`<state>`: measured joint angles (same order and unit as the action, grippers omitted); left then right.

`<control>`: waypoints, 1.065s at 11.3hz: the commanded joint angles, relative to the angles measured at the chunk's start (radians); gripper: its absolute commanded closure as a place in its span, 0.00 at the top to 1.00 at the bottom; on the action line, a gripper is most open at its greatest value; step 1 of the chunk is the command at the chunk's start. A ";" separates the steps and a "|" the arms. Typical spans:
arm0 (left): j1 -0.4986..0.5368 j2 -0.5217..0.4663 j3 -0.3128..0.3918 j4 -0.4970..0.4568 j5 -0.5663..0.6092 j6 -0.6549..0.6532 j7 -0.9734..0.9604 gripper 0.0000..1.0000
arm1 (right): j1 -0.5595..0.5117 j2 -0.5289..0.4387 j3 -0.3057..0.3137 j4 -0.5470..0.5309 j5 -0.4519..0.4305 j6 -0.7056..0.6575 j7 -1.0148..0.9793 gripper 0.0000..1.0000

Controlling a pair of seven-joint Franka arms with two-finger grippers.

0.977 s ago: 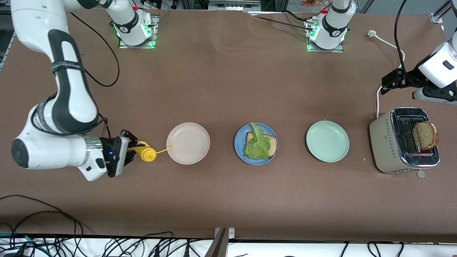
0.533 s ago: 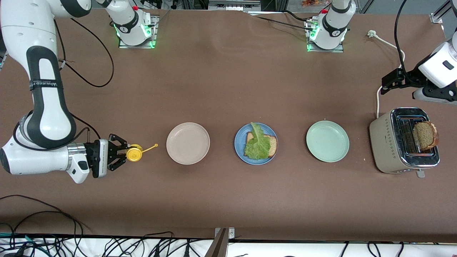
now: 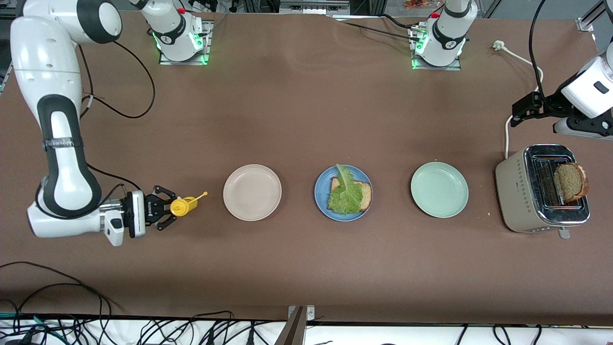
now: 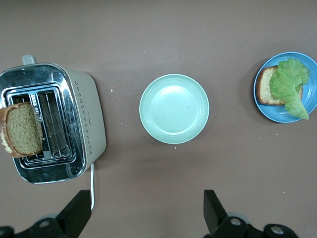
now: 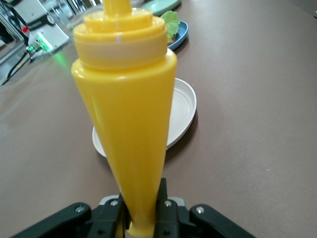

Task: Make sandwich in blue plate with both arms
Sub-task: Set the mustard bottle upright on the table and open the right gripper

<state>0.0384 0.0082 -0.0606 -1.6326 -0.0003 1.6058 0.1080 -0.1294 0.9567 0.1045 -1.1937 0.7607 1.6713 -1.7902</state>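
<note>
The blue plate (image 3: 320, 192) sits mid-table with one brown bread slice (image 3: 366, 195) on it, and a green lettuce leaf (image 3: 346, 194) lies over the slice. A second bread slice (image 3: 570, 181) stands up out of the toaster (image 3: 517, 191). My right gripper (image 3: 165, 211) is shut on a yellow squeeze bottle (image 3: 182, 206), held cap up over the table between the right arm's end and the beige plate (image 3: 252, 192). The right wrist view shows its fingers (image 5: 166, 206) pinching the bottle's (image 5: 126, 114) base. My left gripper (image 3: 519, 112) hangs open and empty over the table beside the toaster.
A pale green plate (image 3: 439, 189) lies between the blue plate and the toaster. The toaster's white cord (image 3: 507, 129) runs across the table toward the left arm's base. Loose black cables (image 3: 72, 297) lie at the table edge nearest the camera.
My right arm has drawn back toward its own end of the table with the bottle. The nozzle has come off the beige plate's rim. The left arm has not moved.
</note>
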 commanded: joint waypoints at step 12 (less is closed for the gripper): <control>0.003 0.009 -0.002 0.027 0.010 -0.018 0.021 1.00 | -0.044 0.148 0.018 0.009 0.140 0.039 -0.256 0.03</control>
<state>0.0384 0.0082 -0.0606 -1.6323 -0.0003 1.6058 0.1080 -0.1591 1.0972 0.1046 -1.1932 0.8814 1.7019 -2.0290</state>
